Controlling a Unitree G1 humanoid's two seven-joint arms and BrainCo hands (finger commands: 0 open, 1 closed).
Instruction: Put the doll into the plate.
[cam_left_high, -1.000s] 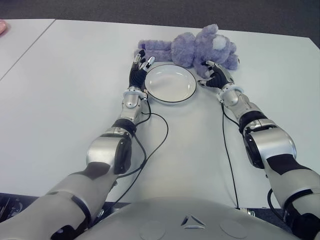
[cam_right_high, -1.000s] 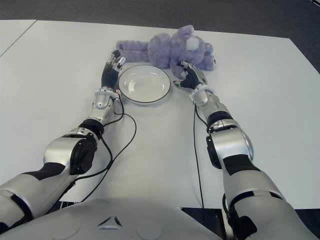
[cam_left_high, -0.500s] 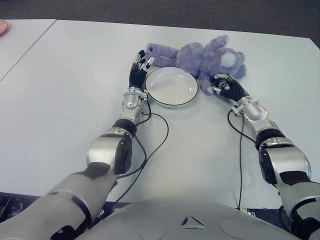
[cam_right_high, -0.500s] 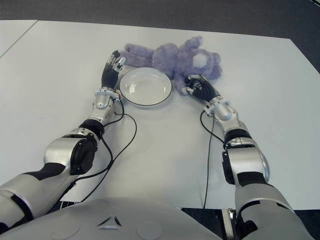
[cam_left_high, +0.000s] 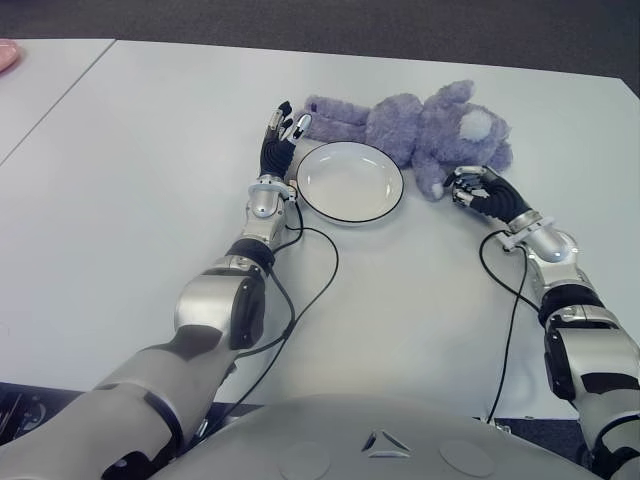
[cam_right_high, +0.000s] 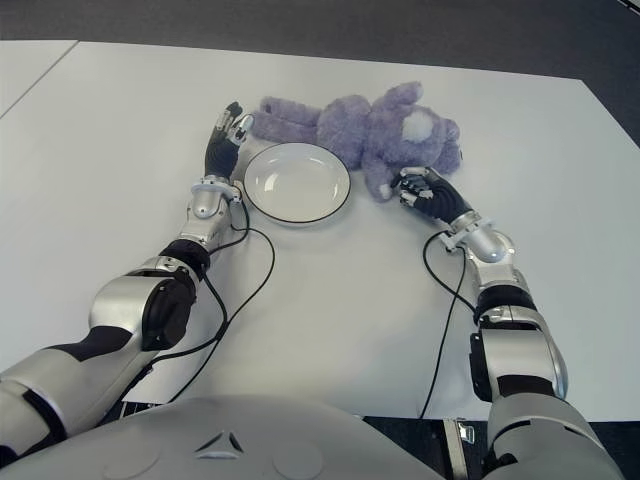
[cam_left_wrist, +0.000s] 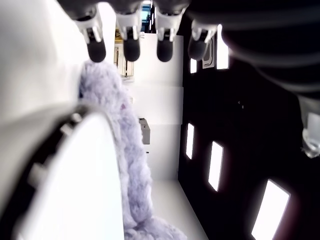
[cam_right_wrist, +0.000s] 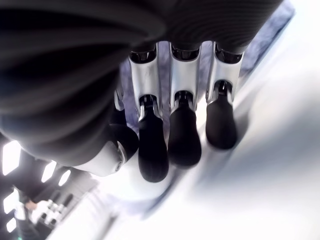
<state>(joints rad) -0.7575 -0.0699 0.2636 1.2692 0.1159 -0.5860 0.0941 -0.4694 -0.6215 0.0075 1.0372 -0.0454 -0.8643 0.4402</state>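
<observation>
A purple plush doll (cam_left_high: 420, 125) lies on the table just behind and to the right of the white, dark-rimmed plate (cam_left_high: 350, 182). My right hand (cam_left_high: 470, 188) is at the doll's near right limb, fingers (cam_right_wrist: 182, 135) curled against the thumb with purple fur (cam_right_wrist: 262, 37) showing behind them. My left hand (cam_left_high: 278, 135) shows beside the plate's left rim, fingers straight and holding nothing. Its wrist view shows the fingertips (cam_left_wrist: 131, 50) above the doll's limb (cam_left_wrist: 127, 150) and the plate's rim (cam_left_wrist: 75, 185).
The white table (cam_left_high: 150, 180) stretches wide to the left and front. Black cables (cam_left_high: 320, 270) trail from both wrists across it. A second table (cam_left_high: 40, 80) adjoins at the far left, with a pink object (cam_left_high: 5, 52) at its edge.
My right hand has swung to the right and toward me, and the doll has slid to the right with it behind the plate. The left hand has stayed by the plate.
</observation>
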